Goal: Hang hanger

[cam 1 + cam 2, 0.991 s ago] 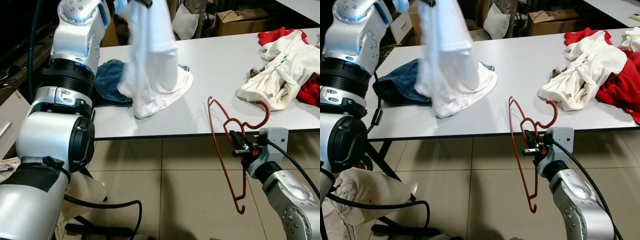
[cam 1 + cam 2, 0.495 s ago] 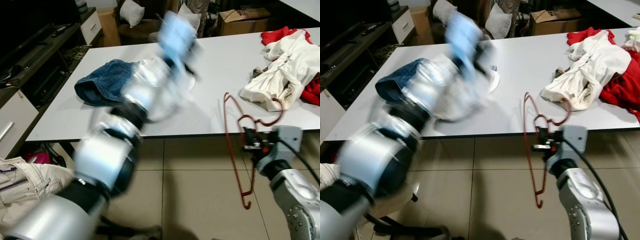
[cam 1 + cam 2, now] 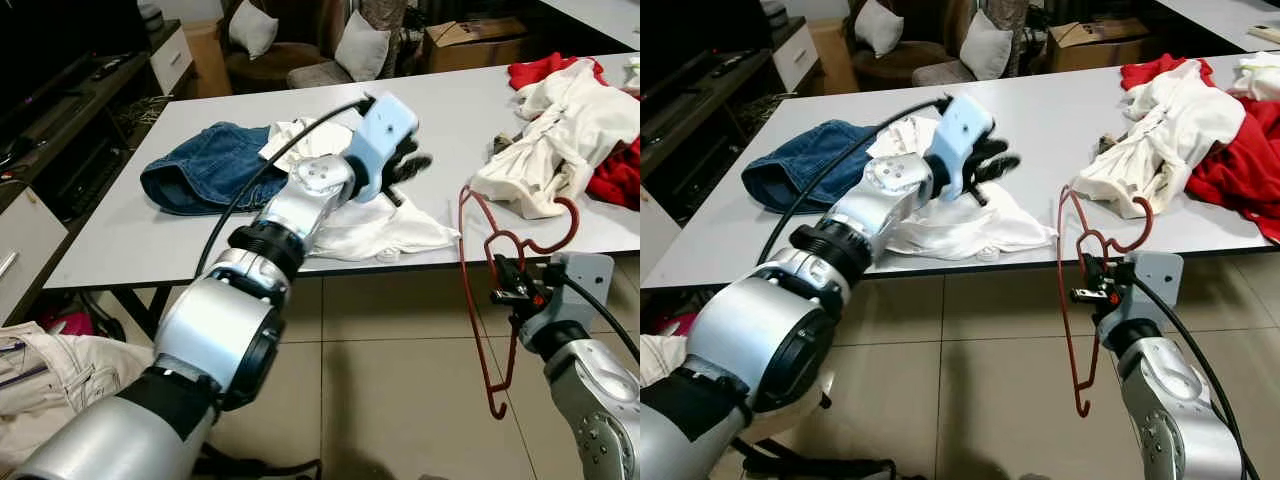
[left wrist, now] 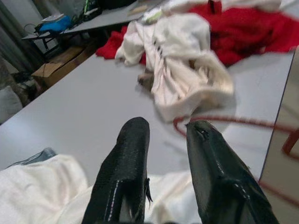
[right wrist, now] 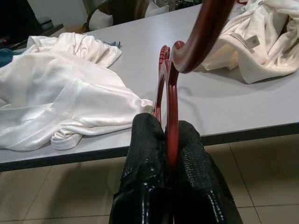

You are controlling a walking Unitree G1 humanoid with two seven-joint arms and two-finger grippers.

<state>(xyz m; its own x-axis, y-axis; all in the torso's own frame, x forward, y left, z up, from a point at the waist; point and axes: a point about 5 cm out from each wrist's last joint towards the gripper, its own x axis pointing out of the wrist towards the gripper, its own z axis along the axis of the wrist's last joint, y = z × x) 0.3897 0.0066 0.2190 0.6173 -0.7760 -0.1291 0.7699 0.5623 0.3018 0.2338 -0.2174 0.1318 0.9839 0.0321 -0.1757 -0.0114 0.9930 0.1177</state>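
A red wire hanger [image 3: 468, 270] hangs upright in front of the table's near edge, its hook curling over the tabletop. My right gripper [image 3: 504, 293] is shut on the hanger's neck [image 5: 170, 93], just below the edge. A white garment [image 3: 375, 225] lies crumpled on the grey table [image 3: 130, 240] near that edge. My left gripper [image 3: 410, 165] hovers just above the garment with its black fingers [image 4: 128, 154] apart. Nothing is between them.
Blue jeans [image 3: 200, 175] lie on the table's left part. A pile of white and red clothes [image 3: 570, 130] covers its right end, close to the hanger's hook. A cardboard box [image 3: 470, 40] and cushions stand behind. Beige cloth [image 3: 40, 370] lies on the tiled floor.
My left arm has swung down from holding the white garment high; the garment now lies on the table, let go. The right gripper still holds the hanger.
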